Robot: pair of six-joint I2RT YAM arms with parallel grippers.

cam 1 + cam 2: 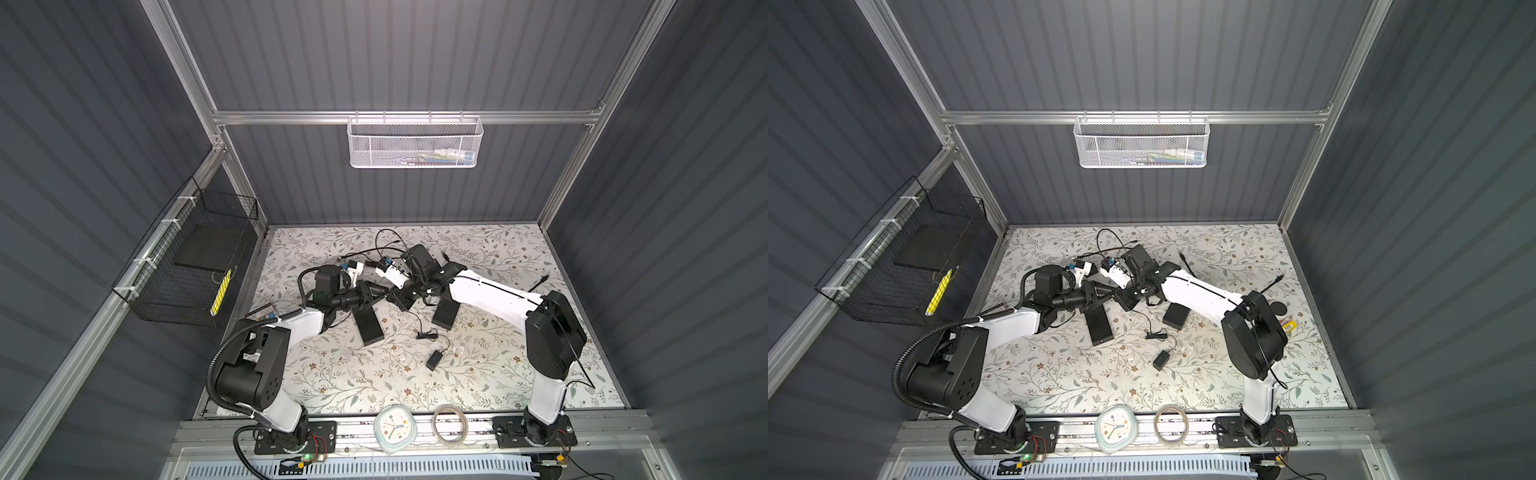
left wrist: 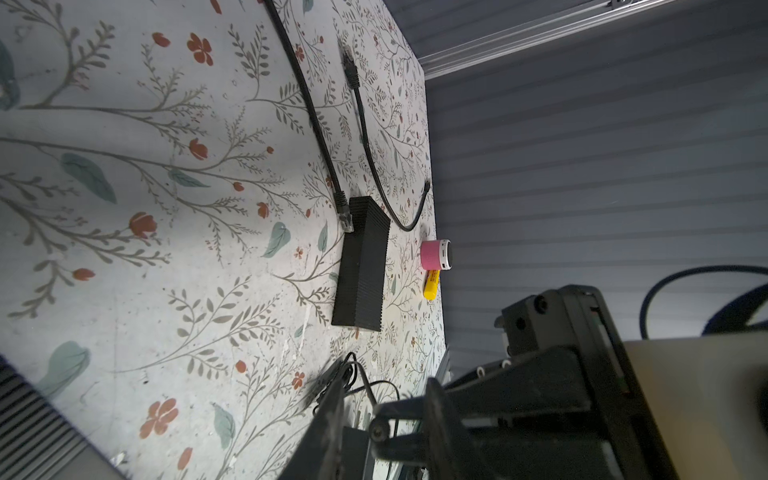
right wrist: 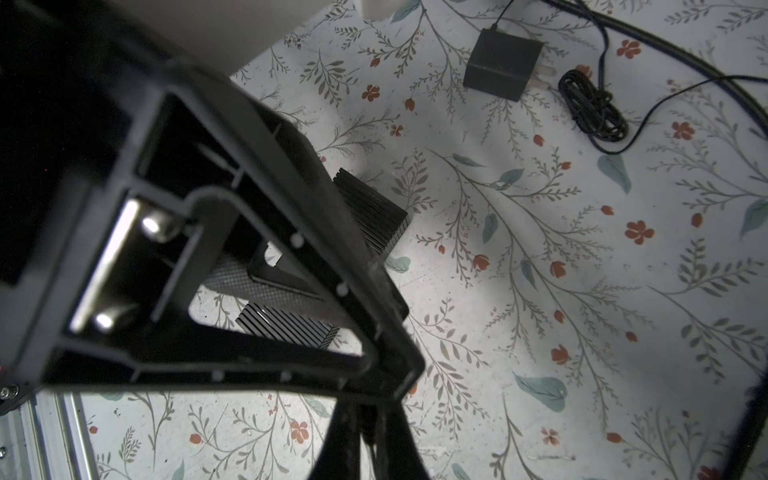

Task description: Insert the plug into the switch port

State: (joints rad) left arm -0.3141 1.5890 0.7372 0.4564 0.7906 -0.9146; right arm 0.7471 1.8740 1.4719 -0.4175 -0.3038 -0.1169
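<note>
Left pincer [image 1: 383, 292] and right pincer [image 1: 391, 296] tip to tip above desk [image 1: 478, 374].
Right closed tight, load unclear; left partly open, cannot tell if closing.

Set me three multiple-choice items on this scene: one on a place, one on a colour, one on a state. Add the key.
1. Where does the white mesh basket hang?
A. on the back rail
B. on the left wall
C. on the table's front edge

2. What colour is the small cylinder beside the yellow tube?
A. green
B. pink
C. blue

3. How does the thin cord near the black adapter lie?
A. stretched out straight
B. knotted round the clock
C. partly wound in a bundle

Key:
1 A: in both top views its hooks sit over the rail.
2 B: the left wrist view shows it pink with a white end.
3 C: the right wrist view shows tight loops beside the adapter.
</note>
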